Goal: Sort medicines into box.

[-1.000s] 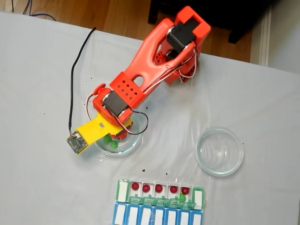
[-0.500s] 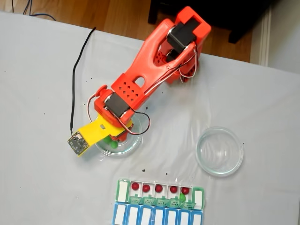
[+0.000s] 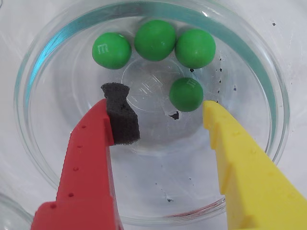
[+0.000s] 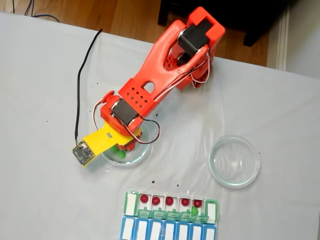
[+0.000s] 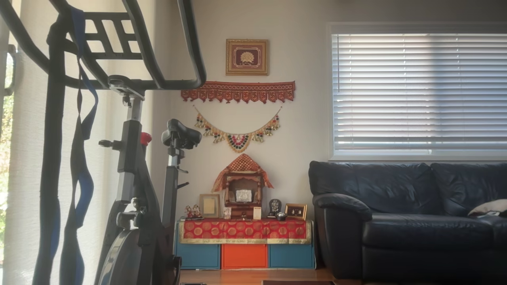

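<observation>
Several green medicines lie in a clear glass dish (image 3: pixel 43 62): three in a row at the far side (image 3: pixel 154 40), and one (image 3: pixel 186 94) nearer, just beside the yellow fingertip. My gripper (image 3: pixel 158 105) hangs open inside the dish, with its red finger (image 3: pixel 88 158), tipped with a black foam pad, on the left and its yellow finger (image 3: pixel 244 167) on the right; nothing is between them. In the fixed view the gripper (image 4: pixel 125 146) is over the left dish (image 4: pixel 142 152). The box (image 4: pixel 129 202) lies at the near edge, with several red medicines (image 4: pixel 169 200) in its white row and one green one (image 4: pixel 194 211).
An empty glass dish (image 4: pixel 234 161) stands to the right of the box. The orange arm (image 4: pixel 165 65) reaches in from the table's far edge. A black cable (image 4: pixel 77 95) runs to the yellow camera mount. The other view looks at a room with an exercise bike (image 5: pixel 134 178) and a sofa (image 5: pixel 408 213).
The wrist has settled slightly lower and closer over the left dish. The pills and the box have not moved.
</observation>
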{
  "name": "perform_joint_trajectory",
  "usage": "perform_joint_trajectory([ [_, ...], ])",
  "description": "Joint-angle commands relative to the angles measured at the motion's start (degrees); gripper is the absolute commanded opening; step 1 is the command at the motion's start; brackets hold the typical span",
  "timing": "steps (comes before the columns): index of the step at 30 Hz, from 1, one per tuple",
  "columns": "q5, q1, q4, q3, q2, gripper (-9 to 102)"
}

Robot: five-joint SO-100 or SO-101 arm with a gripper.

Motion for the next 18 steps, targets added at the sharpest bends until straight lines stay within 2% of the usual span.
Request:
perform_joint_trajectory([
  [1, -0.7, 0.0, -1.49, -1.23, 0.97, 25],
  [8, 0.18, -0.97, -4.92, 1.93, 1.32, 24],
  [18, 1.41, -1.14, -3.25, 1.67, 1.58, 25],
])
